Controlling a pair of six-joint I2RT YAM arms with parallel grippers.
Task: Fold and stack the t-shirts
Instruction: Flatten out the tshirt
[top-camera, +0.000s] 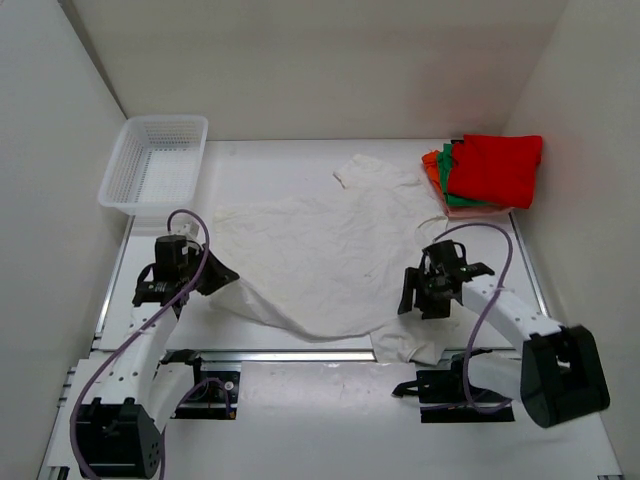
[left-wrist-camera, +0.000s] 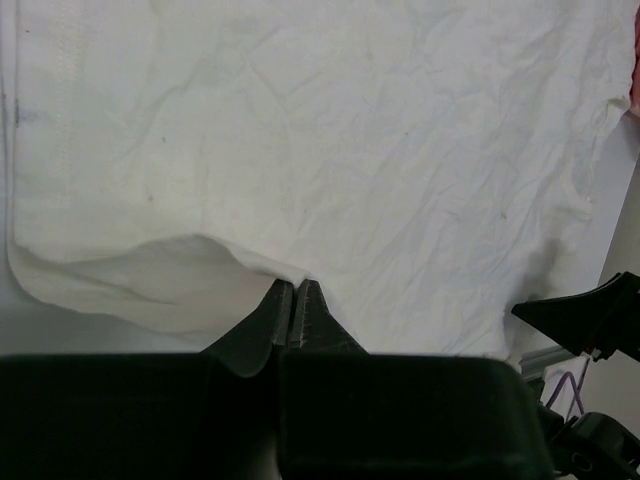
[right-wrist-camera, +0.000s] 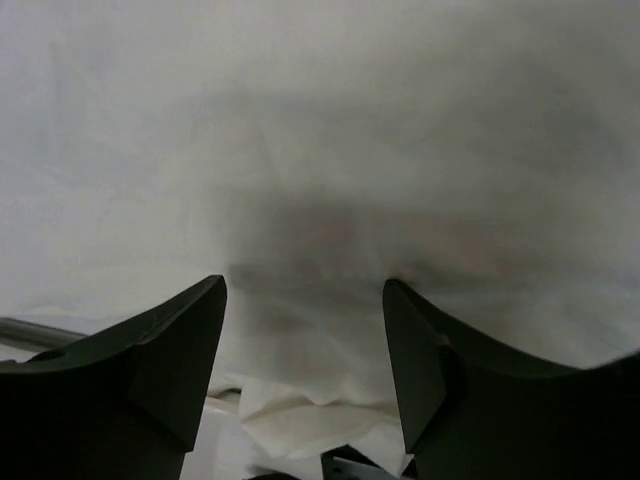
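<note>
White t-shirt (top-camera: 320, 250) lies spread and wrinkled mid-surface (top-camera: 270, 165); all places below are relative to it. One sleeve points to the far side, and the near-right part bunches up toward the arm bases. Left tool (left-wrist-camera: 295, 288) is at the shirt's near-left edge, fingers pressed together with the hem pinched between the tips. In the left wrist view the cloth next to the pinch is raised into a loose flap. Right tool (right-wrist-camera: 305, 290) is over the near-right part of the shirt, fingers spread wide with white cloth filling the gap behind them. Can't tell if the tips touch the fabric. Only container is a white mesh basket (top-camera: 115, 185) off the far-left corner of the shirt, apart from it; just its own mesh floor shows inside. Off the far-right corner, just beside the shirt, is a folded stack: red t-shirt (top-camera: 500, 165) on top, green t-shirt (top-camera: 450, 182) under it, then orange t-shirt, pink t-shirt lowest. Green and orange only show as strips along the stack's left edge.
</note>
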